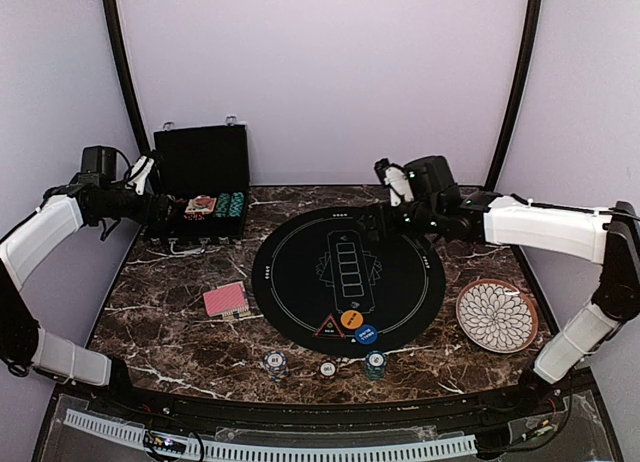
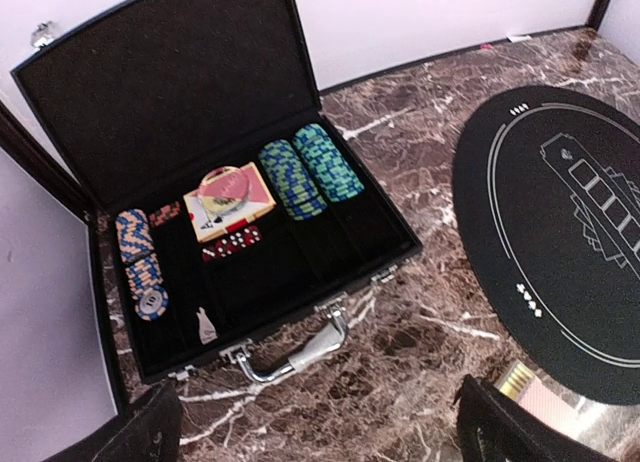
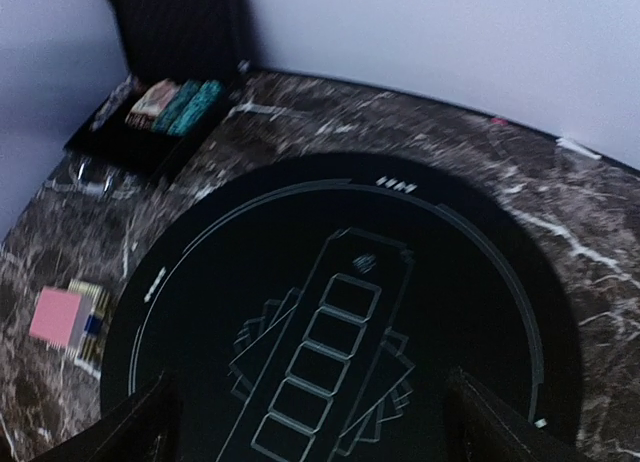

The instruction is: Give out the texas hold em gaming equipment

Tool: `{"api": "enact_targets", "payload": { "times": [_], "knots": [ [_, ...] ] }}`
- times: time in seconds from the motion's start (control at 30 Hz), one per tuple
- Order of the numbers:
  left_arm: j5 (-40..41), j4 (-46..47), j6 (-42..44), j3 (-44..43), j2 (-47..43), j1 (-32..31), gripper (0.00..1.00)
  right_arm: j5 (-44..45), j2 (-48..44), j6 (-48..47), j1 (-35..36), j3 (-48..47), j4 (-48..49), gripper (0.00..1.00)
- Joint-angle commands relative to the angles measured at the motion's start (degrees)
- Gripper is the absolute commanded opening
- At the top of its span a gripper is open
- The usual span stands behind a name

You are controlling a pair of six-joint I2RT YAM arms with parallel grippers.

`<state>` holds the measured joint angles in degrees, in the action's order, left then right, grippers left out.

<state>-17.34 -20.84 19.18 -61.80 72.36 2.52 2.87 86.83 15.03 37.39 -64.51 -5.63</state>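
Left jaws wide apart, gripping nothing, by the open black case [image 2: 170, 92] with teal chips [image 2: 325, 162] and cards [image 2: 232, 204] inside; rightward on the desk [image 1: 160, 322], a pink-backed deck [image 1: 226, 299]; round mat [image 1: 300, 282] bearing triangle marker [image 1: 329, 328], orange button [image 1: 351, 319], blue button [image 1: 366, 334]; three chip stacks [image 1: 327, 368] before it; right jaws wide too, empty, over the mat's far side; plate [image 1: 497, 315] far right; right wrist view blurred.

This looks like a robotics lab test booth. Plain pale walls [image 1: 320, 72] and curved black poles [image 1: 122, 72] enclose a dark marble-patterned table [image 1: 170, 322]. A left arm [image 1: 45, 232] and a right arm [image 1: 545, 229], both white and black, reach in from its near edge. A perforated white strip [image 1: 270, 447] runs along the front.
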Motion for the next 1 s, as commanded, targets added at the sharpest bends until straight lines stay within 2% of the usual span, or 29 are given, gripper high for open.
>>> {"api": "enact_targets", "payload": {
  "times": [0.0, 0.17, 0.4, 0.63, 0.97],
  "knots": [
    [-6.14, -8.19, 3.31, -1.53, -2.18, 0.38, 0.99, 2.29, 5.33, -2.06, 10.44, -2.53, -10.58, 0.9],
    [-7.05, -12.04, 5.41, -2.68, -1.98, 0.38, 0.99, 1.49, 10.84, -1.82, 19.26, -4.08, -14.29, 0.85],
    [-7.4, -12.87, 5.79, -2.48, -2.15, 0.35, 0.99, -1.41, 12.77, -1.1, 24.37, -2.78, -15.79, 0.75],
    [-7.84, -13.3, 5.92, -3.13, -2.4, 0.38, 0.99, -2.61, 13.66, -1.79, 25.79, 0.63, -16.15, 0.69],
    [-8.87, -13.59, 5.21, -4.9, -2.66, 0.33, 0.99, -2.14, 17.8, -4.11, 25.98, -0.31, -16.91, 0.6]
  ]
}}
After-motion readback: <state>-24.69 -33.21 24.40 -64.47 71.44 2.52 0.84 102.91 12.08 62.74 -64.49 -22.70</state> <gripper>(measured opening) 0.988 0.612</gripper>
